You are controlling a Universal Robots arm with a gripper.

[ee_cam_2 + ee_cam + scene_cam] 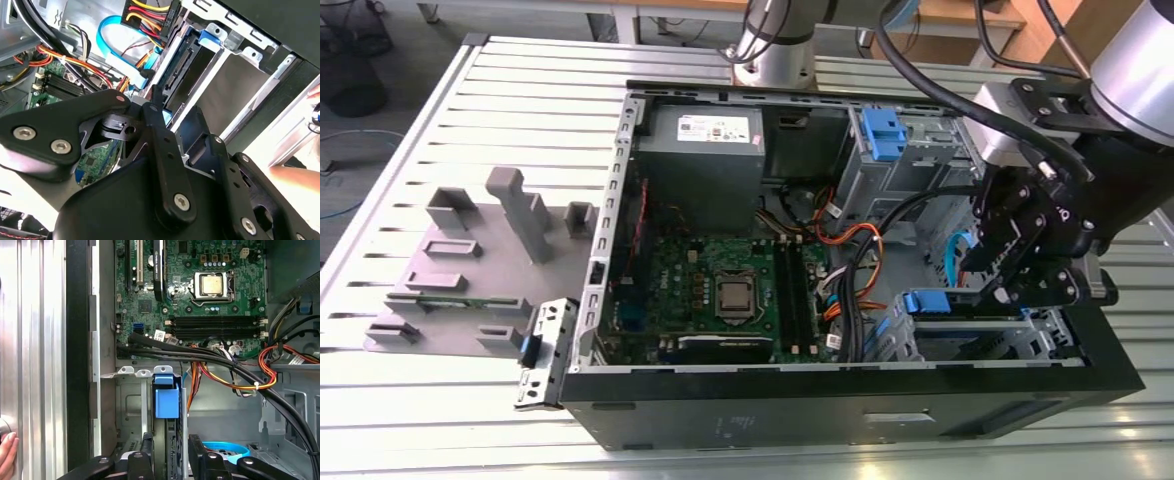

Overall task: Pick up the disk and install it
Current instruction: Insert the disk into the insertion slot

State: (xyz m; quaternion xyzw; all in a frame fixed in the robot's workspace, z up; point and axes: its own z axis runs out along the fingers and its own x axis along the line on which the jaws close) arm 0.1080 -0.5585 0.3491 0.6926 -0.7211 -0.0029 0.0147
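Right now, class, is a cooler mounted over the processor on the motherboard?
No: in the first wrist view the processor sits bare in its socket, its metal lid uncovered.

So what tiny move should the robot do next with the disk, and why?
Probably a gentle push to slide the disk a little deeper into the drive bay. In the first wrist view the disk stands edge-on in the bay with the gripper right at it; I can't tell whether it is fully seated, so a small careful push seems safest.
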